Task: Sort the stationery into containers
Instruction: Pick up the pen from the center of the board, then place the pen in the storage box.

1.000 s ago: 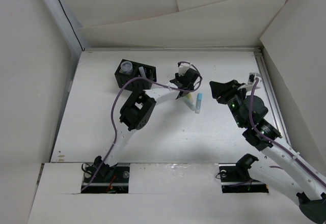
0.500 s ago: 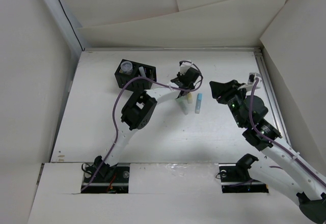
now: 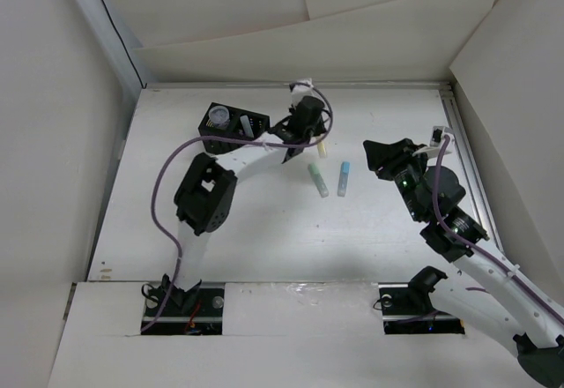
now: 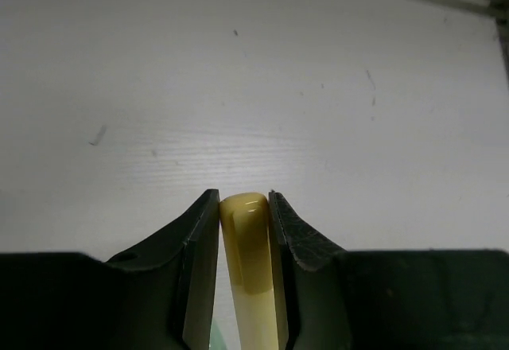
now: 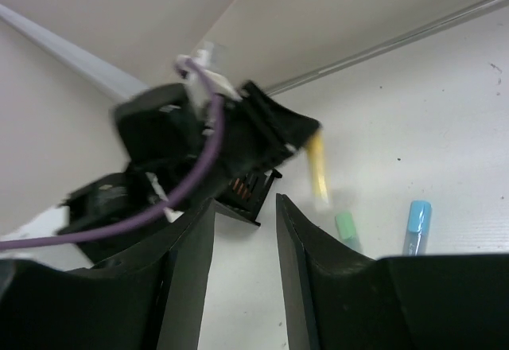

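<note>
My left gripper (image 3: 308, 145) is shut on a yellow stick (image 4: 248, 262) and holds it above the table, just right of the black organizer box (image 3: 233, 128). The stick shows in the top view (image 3: 322, 149) and, blurred, in the right wrist view (image 5: 318, 167). A clear round jar (image 3: 218, 117) with a greyish lid sits in the box. A pale green stick (image 3: 317, 179) and a light blue stick (image 3: 344, 178) lie on the table; both show in the right wrist view, green (image 5: 347, 227) and blue (image 5: 415, 224). My right gripper (image 5: 245, 207) is open and empty, right of the sticks (image 3: 374, 154).
White walls enclose the table on the left, back and right. A metal rail (image 3: 465, 154) runs along the right edge. The left arm's purple cable (image 3: 176, 154) loops over the table's left half. Orange shows at the left arm's base.
My left gripper has lifted the yellow stick from beside the green one, nearly straight up. The right arm has not moved.
</note>
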Action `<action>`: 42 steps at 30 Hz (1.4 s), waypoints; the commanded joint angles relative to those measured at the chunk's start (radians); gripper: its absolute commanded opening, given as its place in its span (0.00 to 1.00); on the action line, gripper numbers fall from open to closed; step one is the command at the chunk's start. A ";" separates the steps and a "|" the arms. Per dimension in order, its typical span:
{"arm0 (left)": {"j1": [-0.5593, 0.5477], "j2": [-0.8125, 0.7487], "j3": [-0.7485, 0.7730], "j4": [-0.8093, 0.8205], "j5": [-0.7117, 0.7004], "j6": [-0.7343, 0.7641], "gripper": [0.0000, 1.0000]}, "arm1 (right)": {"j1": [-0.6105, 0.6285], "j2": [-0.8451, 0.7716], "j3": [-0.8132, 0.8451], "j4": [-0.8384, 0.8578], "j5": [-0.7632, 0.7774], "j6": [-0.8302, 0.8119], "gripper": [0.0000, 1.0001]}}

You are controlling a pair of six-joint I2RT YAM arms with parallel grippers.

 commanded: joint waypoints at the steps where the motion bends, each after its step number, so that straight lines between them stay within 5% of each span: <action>1: 0.093 -0.211 -0.078 0.113 -0.027 0.000 0.11 | -0.005 -0.012 0.043 0.052 -0.001 -0.011 0.43; 13: 0.322 -0.367 -0.206 0.087 -0.226 0.075 0.11 | -0.005 -0.003 0.043 0.052 -0.019 -0.011 0.43; 29: 0.365 -0.249 -0.131 0.072 -0.406 0.178 0.12 | -0.005 -0.003 0.043 0.052 -0.019 -0.011 0.43; 42: 0.342 -0.298 -0.241 0.173 -0.429 0.206 0.16 | -0.005 0.006 0.043 0.052 -0.019 -0.011 0.43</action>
